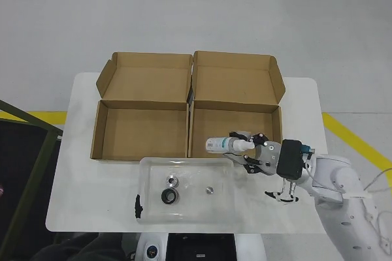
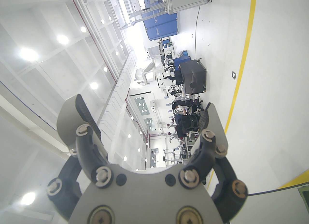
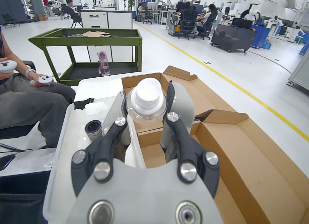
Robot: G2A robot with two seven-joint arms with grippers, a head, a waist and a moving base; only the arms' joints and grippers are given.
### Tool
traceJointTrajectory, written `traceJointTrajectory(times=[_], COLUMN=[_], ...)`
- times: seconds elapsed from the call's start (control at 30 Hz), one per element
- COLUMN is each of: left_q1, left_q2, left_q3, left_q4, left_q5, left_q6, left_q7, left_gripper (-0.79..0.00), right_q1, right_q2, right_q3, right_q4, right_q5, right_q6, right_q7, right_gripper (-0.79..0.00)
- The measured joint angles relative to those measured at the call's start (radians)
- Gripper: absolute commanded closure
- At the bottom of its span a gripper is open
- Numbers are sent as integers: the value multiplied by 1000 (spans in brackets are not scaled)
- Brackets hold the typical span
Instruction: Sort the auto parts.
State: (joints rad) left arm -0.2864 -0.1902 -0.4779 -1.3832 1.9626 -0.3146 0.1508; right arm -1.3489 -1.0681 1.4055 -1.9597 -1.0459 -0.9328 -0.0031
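Top view: bottle (image 1: 219, 143) held sideways by right gripper (image 1: 240, 147), jaws clamped at cap end. Bottle located over near wall of right box (image 1: 234, 124), at 1 o'clock from clear tray (image 1: 189, 205). Bearing (image 1: 170, 195) and two small metal parts, type unclear, seen in tray.
Left wrist view: left gripper (image 2: 144, 113) aimed into hall, jaws spread wide, empty.
Right wrist view: bottle's white cap seen between closed fingers; bearing beside it in tray.
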Motion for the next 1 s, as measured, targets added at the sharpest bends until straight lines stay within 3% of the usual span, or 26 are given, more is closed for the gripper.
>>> traceJointTrajectory(times=[0.57, 1.0], left_q1=[0, 0], left_q2=[0, 0], left_q3=[0, 0], left_q4=[0, 0], left_q5=[0, 0], left_q6=[0, 0], left_q7=[0, 0], left_gripper=[-785, -785], right_q1=[-5, 145], right_q2=[2, -13], right_q3=[34, -96], right_q4=[44, 116], right_q5=[94, 80], right_q6=[57, 131], right_q7=[-39, 75], right_gripper=[0, 0])
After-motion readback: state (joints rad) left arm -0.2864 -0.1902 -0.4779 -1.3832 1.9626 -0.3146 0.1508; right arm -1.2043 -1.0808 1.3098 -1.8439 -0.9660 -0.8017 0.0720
